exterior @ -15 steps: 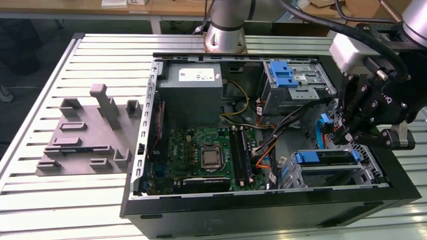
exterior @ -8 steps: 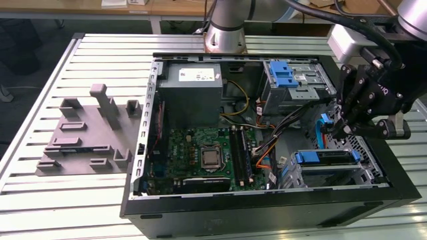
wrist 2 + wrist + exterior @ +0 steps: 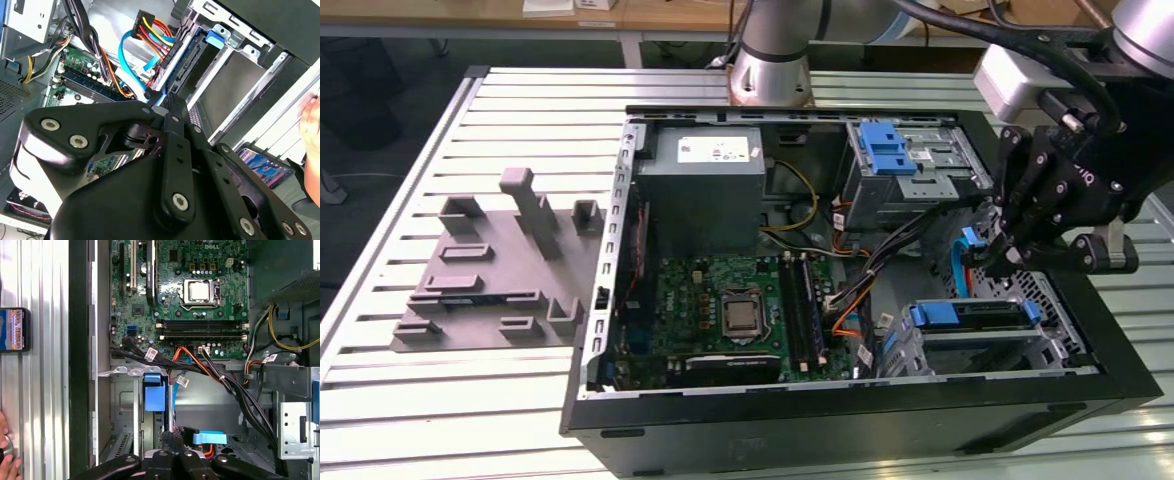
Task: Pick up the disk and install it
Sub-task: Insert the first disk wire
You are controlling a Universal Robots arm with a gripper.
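Note:
The disk (image 3: 983,316) is a silver drive edged in blue plastic. It sits in the lower bay at the exterior view's right side of the open computer case (image 3: 854,420). In the second wrist view the disk (image 3: 222,85) shows a flat grey face, a blue frame edge and a dark connector strip. My gripper (image 3: 1003,258) hangs inside the case just above the disk's rear end, among the cables. Its black fingers stand shut together with nothing clearly between them, as both wrist views show (image 3: 167,107) (image 3: 171,436).
A blue data cable (image 3: 131,55) and a multicoloured power plug (image 3: 155,25) crowd the space by the fingers. The upper drive cage (image 3: 897,152), the grey power supply (image 3: 704,170) and the motherboard (image 3: 200,290) fill the case. A phone (image 3: 15,330) and a person's hand (image 3: 6,460) are on the table. A grey fixture (image 3: 494,270) lies at the exterior view's left.

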